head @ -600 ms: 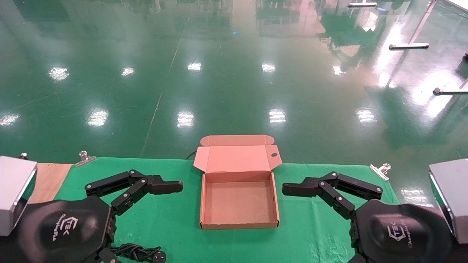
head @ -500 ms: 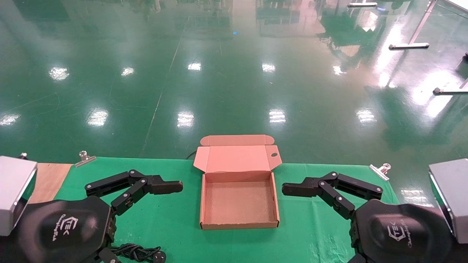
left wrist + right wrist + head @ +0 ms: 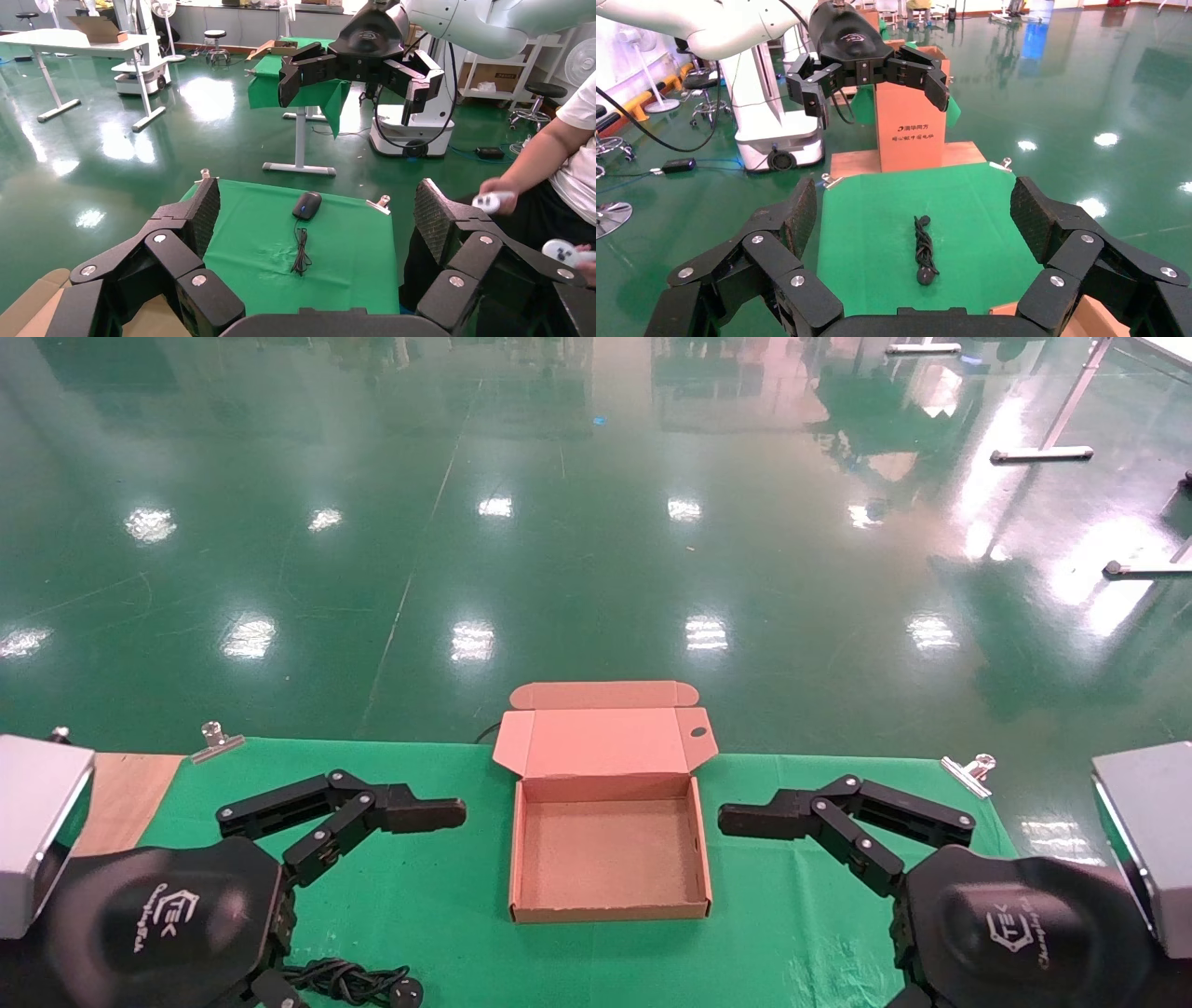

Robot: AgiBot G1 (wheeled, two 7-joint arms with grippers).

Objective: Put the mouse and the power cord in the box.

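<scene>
The brown cardboard box [image 3: 607,904] lies open and empty mid-table, its flap lid [image 3: 601,740] standing at the back. The power cord [image 3: 352,982] is a black bundle on the green cloth at the front left, beside my left gripper [image 3: 391,896]; the right wrist view shows the power cord [image 3: 923,250] too. The mouse [image 3: 306,205] rests on the cloth's right part with its thin cable; the head view does not show it. Left gripper [image 3: 318,217] and right gripper [image 3: 801,915] flank the box, both open and empty. In its own wrist view, the right gripper [image 3: 916,214] is wide open.
Metal clips [image 3: 216,740] [image 3: 968,770] pin the green cloth at its back corners. A wooden board [image 3: 126,794] shows at the far left. A person holding controllers [image 3: 555,175] sits beyond the table's right end. A tall carton [image 3: 911,119] stands beyond the left end.
</scene>
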